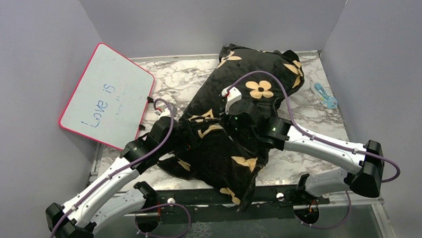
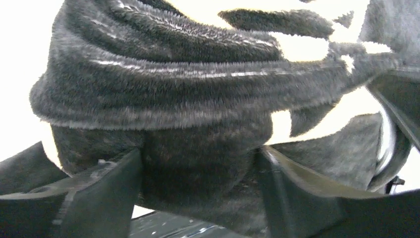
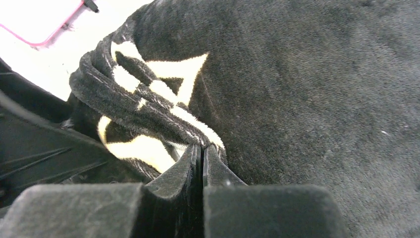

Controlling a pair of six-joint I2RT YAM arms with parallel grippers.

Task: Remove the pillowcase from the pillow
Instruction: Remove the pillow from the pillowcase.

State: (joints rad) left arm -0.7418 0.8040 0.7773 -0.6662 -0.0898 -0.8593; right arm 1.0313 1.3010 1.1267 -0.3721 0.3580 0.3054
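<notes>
I'm seeing the pillowcase (image 2: 173, 84) up close: black, furry fabric bunched into thick folds that run across the top of the view, with bright washed-out patches between them. The left end effector (image 2: 198, 163) has its fingers (image 2: 99, 193) spread wide at the bottom. A dark lump of the fabric fills the gap and touches both inner faces. I can't tell whether they are squeezing it.

Legible text: one item, on the whiteboard

You'll find the pink-rimmed whiteboard (image 1: 107, 96) leaning at the back left. It carries blue handwriting that reads "Love is", running along its length. Fainter marks sit beside those words, too pale and small to read. The two wrist views give you no readable lettering.
</notes>
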